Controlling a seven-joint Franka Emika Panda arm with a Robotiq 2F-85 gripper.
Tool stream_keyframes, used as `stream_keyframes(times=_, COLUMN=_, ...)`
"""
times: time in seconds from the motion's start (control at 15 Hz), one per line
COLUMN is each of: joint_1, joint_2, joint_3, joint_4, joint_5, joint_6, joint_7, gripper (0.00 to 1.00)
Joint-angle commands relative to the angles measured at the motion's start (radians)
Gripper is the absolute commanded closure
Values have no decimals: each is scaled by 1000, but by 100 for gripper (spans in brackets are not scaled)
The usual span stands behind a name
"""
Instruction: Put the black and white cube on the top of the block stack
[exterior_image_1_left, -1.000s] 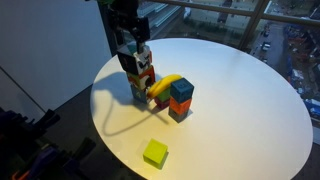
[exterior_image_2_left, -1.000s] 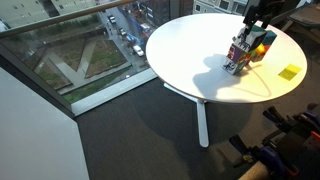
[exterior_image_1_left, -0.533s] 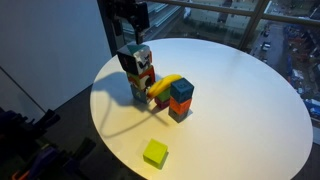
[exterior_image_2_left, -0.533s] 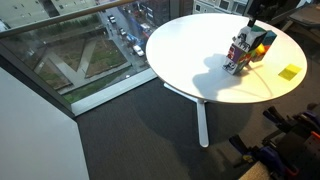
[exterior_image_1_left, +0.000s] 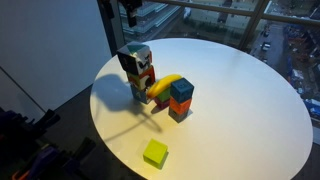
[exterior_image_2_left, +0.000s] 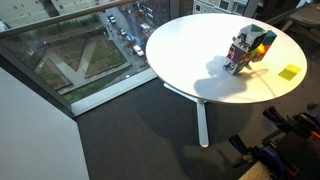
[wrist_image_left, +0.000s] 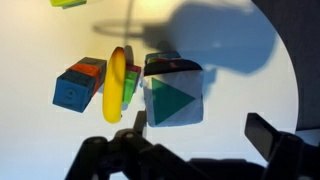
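Note:
The black and white cube sits on top of the block stack, on the left part of the round white table. In the wrist view the cube shows a white face with a green triangle. It lies below my gripper, whose two dark fingers are spread wide with nothing between them. The gripper is above the cube and apart from it. In an exterior view only the arm's lower end shows at the top edge. The stack with the cube also shows in the other exterior view.
A yellow banana leans between the block stack and a blue-over-red cube stack. A lime-green cube lies near the table's front edge. The table edge is close to the left of the stack. A window wall stands behind.
The gripper has let go of the black and white cube and risen straight up, almost out of the exterior view. The cube stays on the stack.

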Motion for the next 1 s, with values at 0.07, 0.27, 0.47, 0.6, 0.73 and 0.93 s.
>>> stream_keyframes(times=0.07, joint_1=16, joint_2=-139, joint_3=14, joint_4=-100, joint_5=10, joint_6=6, joint_7=50, gripper=0)
stream_keyframes(times=0.27, joint_1=26, joint_2=-215, joint_3=31, joint_4=-154, joint_5=-1, joint_6=-15, joint_7=72, gripper=0)
stream_keyframes(times=0.47, joint_1=37, joint_2=-282, joint_3=46, joint_4=-198, joint_5=-10, joint_6=-78, joint_7=79, gripper=0)
stream_keyframes(times=0.6, joint_1=42, joint_2=-327, joint_3=56, joint_4=-225, joint_5=-17, joint_6=-122, joint_7=78, gripper=0)
stream_keyframes(times=0.73, joint_1=44, joint_2=-372, joint_3=64, joint_4=-250, joint_5=-24, joint_6=-168, joint_7=75, gripper=0)
stream_keyframes(times=0.93, joint_1=46, joint_2=-437, joint_3=74, joint_4=-280, joint_5=-31, joint_6=-220, joint_7=74, gripper=0)
